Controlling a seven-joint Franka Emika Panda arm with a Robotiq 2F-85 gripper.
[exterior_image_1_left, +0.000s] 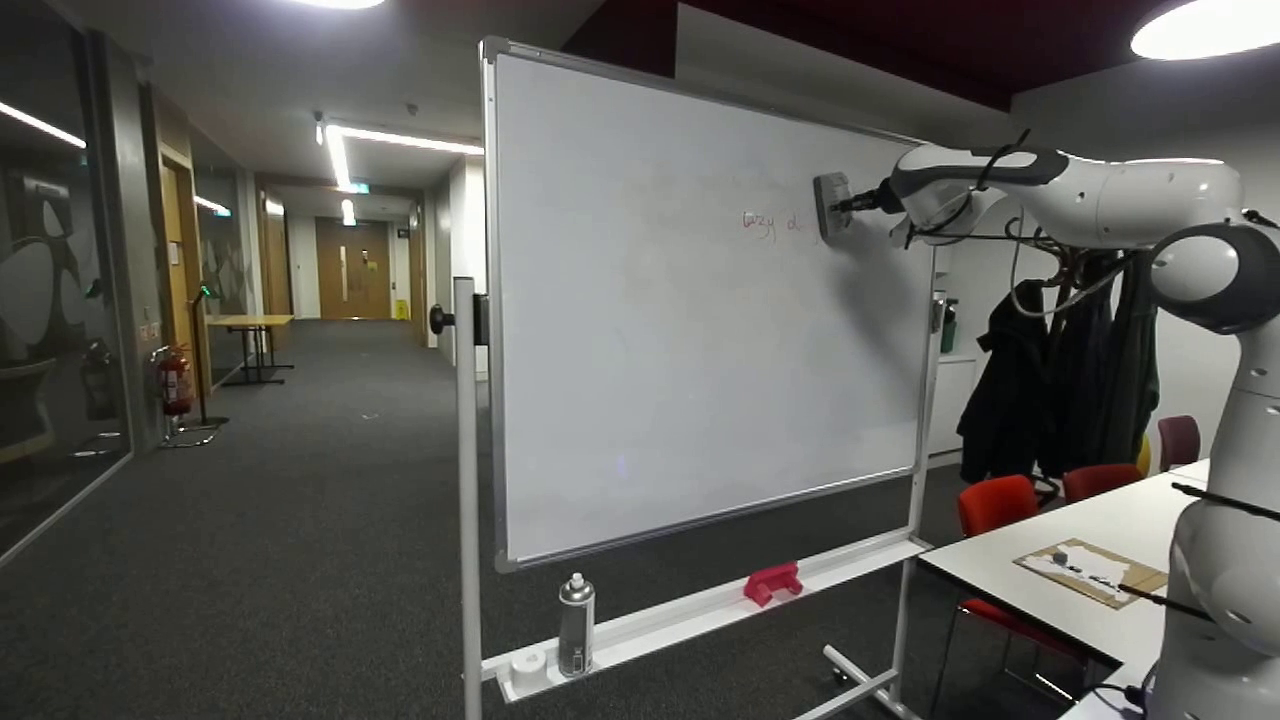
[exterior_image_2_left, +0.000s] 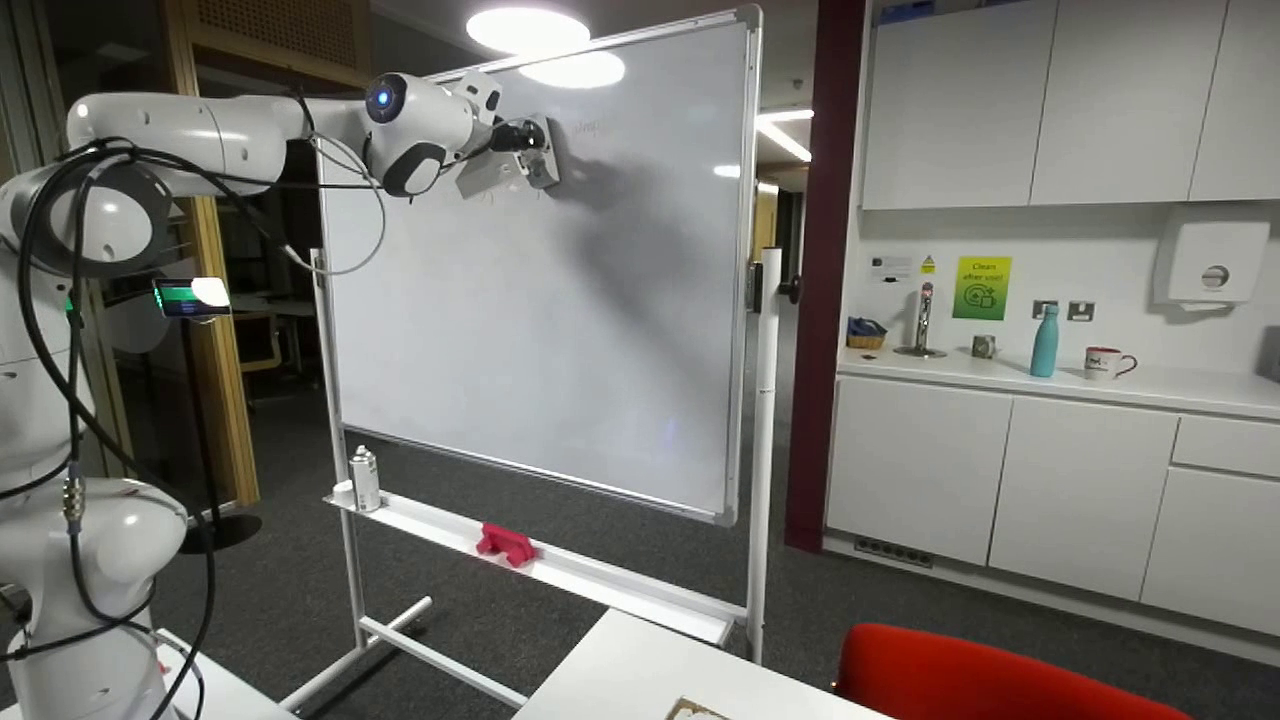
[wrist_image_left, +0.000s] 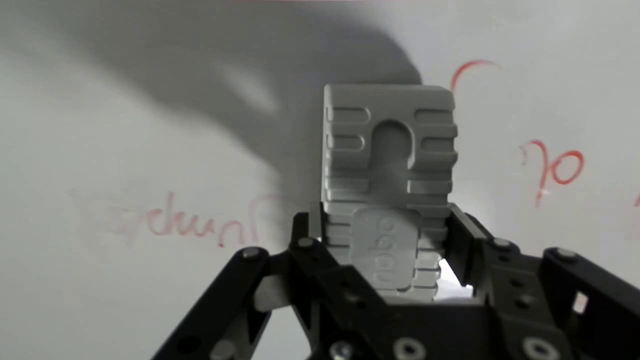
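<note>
The end effector (wrist_image_left: 384, 224) is clamped on the grey eraser (wrist_image_left: 389, 185), gripping across its narrow width. The eraser's long axis lies crosswise to the grip, the larger part projecting past the end effector toward the wrist view's top. Red handwriting (wrist_image_left: 192, 229) is present to either side; the whiteboard (exterior_image_1_left: 700, 380) lies directly ahead, contact with the eraser not determinable.

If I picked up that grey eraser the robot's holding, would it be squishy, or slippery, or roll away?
The grey eraser is probably stiff: its back looks unbent in the end effector. Its ridges should help stop it slipping. And it's boxy, so it likely won't roll.
</note>
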